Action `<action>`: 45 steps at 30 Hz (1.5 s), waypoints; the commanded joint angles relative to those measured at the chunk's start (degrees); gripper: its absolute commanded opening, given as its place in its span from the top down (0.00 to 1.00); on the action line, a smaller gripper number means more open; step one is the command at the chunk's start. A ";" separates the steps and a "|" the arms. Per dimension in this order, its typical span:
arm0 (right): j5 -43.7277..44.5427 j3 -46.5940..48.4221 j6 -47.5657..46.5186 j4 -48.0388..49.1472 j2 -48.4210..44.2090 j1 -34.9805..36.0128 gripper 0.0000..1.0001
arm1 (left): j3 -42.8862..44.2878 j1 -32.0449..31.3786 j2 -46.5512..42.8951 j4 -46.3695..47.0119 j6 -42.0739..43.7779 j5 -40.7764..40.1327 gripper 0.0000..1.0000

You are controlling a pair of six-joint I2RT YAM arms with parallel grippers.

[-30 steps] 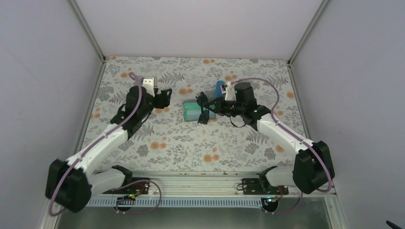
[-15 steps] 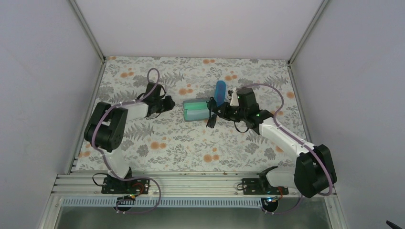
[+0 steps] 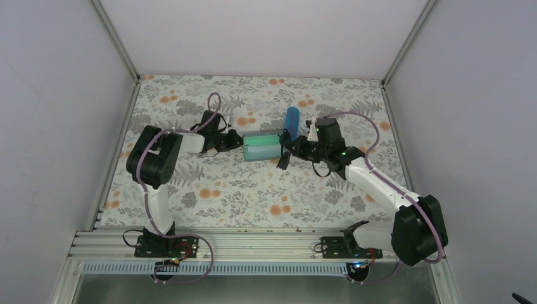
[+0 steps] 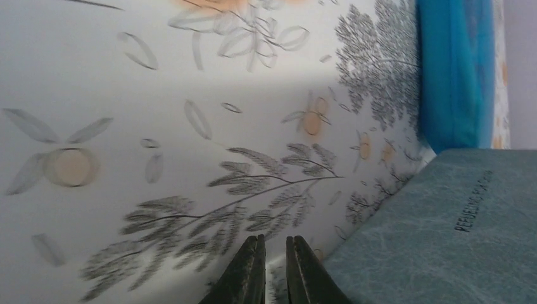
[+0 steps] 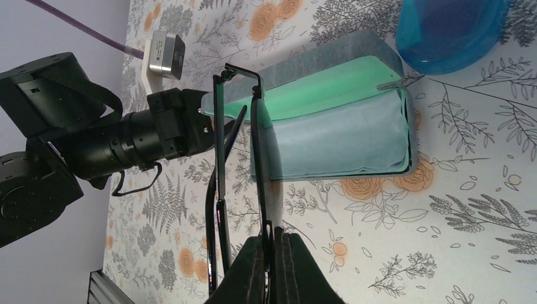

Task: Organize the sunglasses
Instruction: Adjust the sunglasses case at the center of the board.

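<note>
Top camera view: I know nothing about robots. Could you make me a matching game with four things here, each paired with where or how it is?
Things:
1. black sunglasses
2. grey case
3. blue case
4. left claw

Places or states:
A. shut, holding nothing, beside the grey case
B. lying open, green inside
C. pinched in the right claw
D. beyond the grey case, nearer the back wall

Pairs: 1-C, 2-B, 3-D, 4-A
</note>
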 commanded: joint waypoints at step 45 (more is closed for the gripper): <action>14.87 20.12 0.58 -24.45 25.45 -0.76 0.96 | -10.63 -15.86 -7.30 -0.96 0.25 -4.74 0.84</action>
